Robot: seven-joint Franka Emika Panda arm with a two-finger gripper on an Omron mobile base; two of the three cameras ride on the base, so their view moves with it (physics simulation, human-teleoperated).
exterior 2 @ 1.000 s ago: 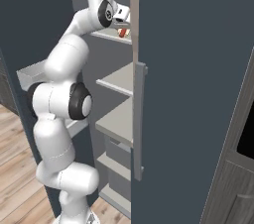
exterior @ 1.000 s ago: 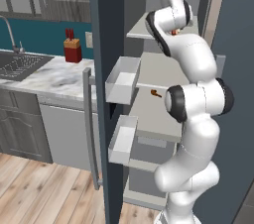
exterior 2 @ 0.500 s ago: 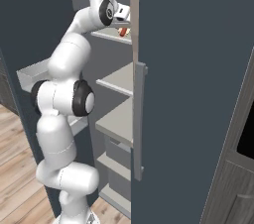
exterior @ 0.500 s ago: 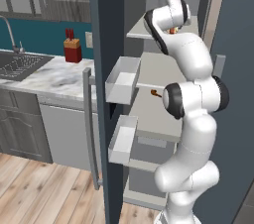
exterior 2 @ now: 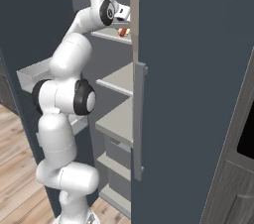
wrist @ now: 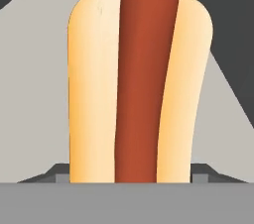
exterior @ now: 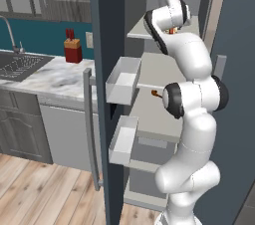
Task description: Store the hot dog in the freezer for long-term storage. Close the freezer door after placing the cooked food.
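Hot dog (wrist: 141, 84) fills gripper's close view, over pale freezer shelf (wrist: 39, 94).

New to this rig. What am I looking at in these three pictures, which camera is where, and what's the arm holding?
It is a rendered kitchen with a white robot arm on a driving base. Two cameras ride on the base behind the arm, one to its left and one to its right. The third sits on the hand and looks along the gripper. The arm reaches up into the open freezer, a narrow compartment with pale shelves. The freezer door stands open with white bins on it. In the hand view the hot dog fills the frame, right at the finger tips over a pale shelf. Whether the fingers clamp it I cannot tell.
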